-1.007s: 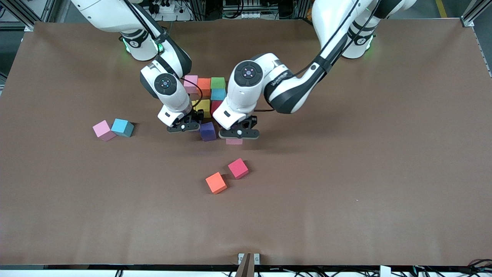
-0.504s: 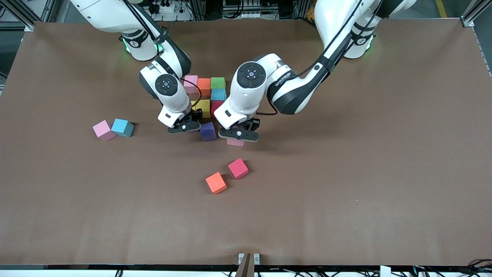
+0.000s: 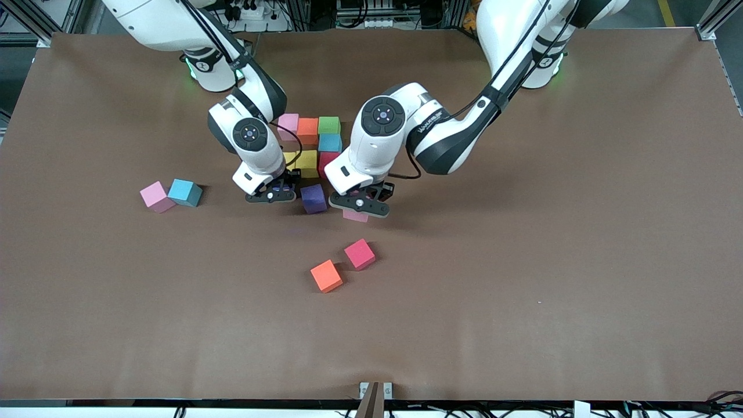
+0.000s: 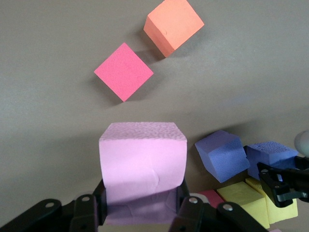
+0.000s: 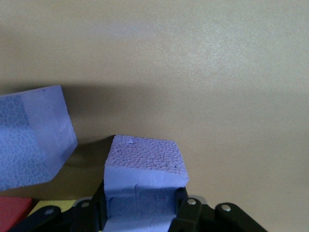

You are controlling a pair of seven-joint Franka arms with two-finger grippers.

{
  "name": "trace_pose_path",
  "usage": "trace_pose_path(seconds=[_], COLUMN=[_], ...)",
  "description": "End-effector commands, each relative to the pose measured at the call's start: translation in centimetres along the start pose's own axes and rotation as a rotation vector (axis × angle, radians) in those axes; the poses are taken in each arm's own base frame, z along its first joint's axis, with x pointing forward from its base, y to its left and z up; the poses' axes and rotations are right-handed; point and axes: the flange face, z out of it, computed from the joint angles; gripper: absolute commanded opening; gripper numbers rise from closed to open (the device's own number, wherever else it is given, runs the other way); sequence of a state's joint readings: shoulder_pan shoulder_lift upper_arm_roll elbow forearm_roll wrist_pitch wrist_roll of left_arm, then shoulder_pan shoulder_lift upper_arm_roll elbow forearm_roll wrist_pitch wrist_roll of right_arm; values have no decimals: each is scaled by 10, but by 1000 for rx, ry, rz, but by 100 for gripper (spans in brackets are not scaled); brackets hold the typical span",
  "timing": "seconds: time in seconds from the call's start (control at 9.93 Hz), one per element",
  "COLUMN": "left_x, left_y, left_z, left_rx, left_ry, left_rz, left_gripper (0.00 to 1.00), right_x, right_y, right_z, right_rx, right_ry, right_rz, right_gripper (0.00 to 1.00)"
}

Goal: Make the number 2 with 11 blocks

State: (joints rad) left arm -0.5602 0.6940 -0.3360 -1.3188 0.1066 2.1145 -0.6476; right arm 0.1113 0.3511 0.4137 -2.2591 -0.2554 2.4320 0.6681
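Observation:
My left gripper (image 3: 358, 204) is shut on a pale pink block (image 4: 142, 159), well above the table beside the cluster; the block also shows in the front view (image 3: 355, 216). My right gripper (image 3: 271, 195) is shut on a purple block (image 5: 145, 174). Between them a second purple block (image 3: 314, 198) lies tilted on the table. The partial number 2 shows pink (image 3: 288, 125), orange (image 3: 308, 129), green (image 3: 329, 125), light blue (image 3: 329, 142), yellow (image 3: 307, 159) and crimson (image 3: 326, 159) cubes; both arms partly hide it.
A hot-pink magenta cube (image 3: 360, 253) and a loose orange cube (image 3: 326, 276) lie nearer the front camera. A pale pink cube (image 3: 155, 195) and a light blue cube (image 3: 185, 192) sit together toward the right arm's end.
My right gripper has shifted slightly toward the right arm's end with its purple block. My left gripper has moved a little with the pink block. The loose cubes have not moved.

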Motion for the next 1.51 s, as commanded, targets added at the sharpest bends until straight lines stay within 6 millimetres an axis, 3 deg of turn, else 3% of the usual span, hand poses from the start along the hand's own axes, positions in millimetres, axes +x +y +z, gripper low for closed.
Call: trace_pose_path(seconds=[0.0,0.7,0.81,0.91,1.41], left_x=[-3,-3,-3,-3,-3], left_y=[-3,-3,-3,-3,-4], left_z=[-4,-3,-3,-3,-2], left_rx=[-9,-9,-10,-9,-8], left_ry=[-23,-24,-25,-24,-25], left_rz=[16,22,22,22,24], left_gripper=[11,11,11,11,13], right_x=[3,-2,-2,-2,0], right_y=[-8,-17,-18,-18,-18], right_z=[1,1,1,0,-5], right_rx=[-7,-10,-13,-15,-11], right_ry=[-4,0,3,6,18], right_rz=[34,-6,-16,-18,-18], right_gripper=[0,0,34,99,100])
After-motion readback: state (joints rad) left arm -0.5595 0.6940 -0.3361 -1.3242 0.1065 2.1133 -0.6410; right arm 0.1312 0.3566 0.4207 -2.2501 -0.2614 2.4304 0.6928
